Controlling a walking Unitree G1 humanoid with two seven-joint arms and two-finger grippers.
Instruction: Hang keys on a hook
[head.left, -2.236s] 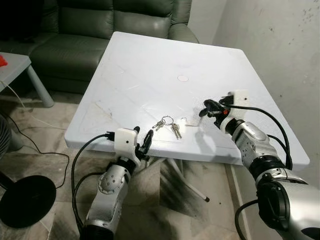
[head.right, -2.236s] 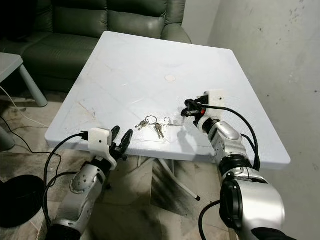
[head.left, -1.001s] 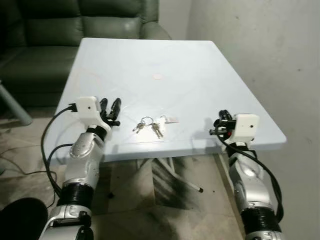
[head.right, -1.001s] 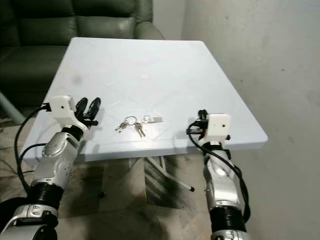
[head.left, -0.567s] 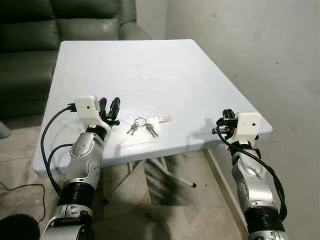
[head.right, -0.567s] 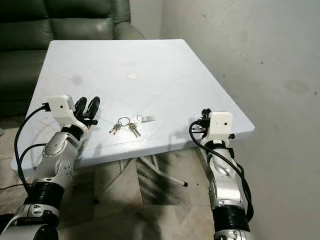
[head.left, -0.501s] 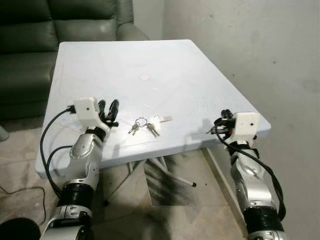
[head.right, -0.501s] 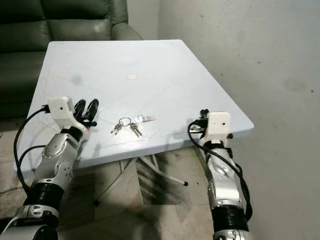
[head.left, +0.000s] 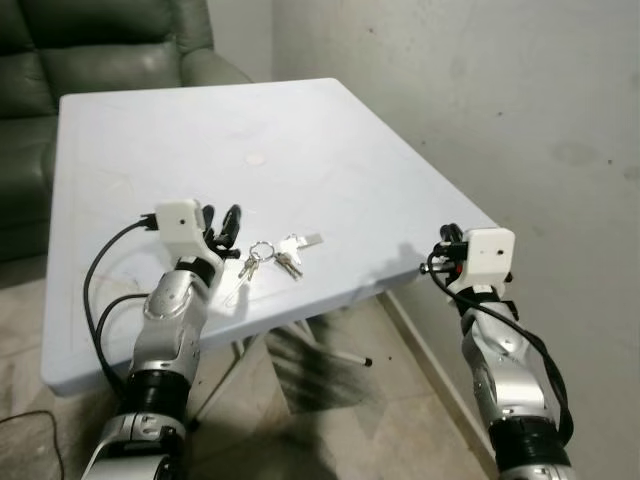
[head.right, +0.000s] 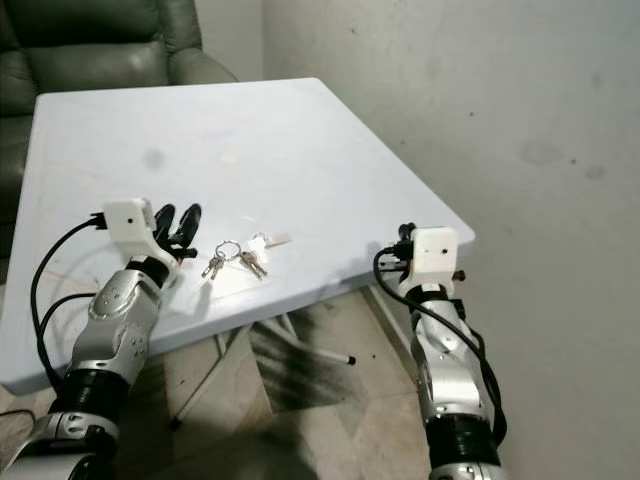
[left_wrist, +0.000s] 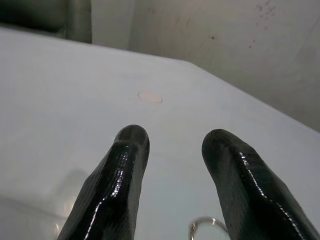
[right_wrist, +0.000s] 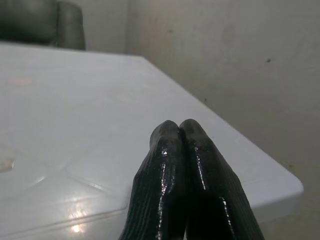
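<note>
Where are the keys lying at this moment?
The keys lie on the white table near its front edge, just right of the open left end effector.

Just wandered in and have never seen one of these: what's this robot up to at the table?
It is going after a bunch of keys lying on the white table. The left gripper hovers open just beside them, not touching. The right gripper is shut and empty, held off the table's near corner. Nothing has been picked up yet.
</note>
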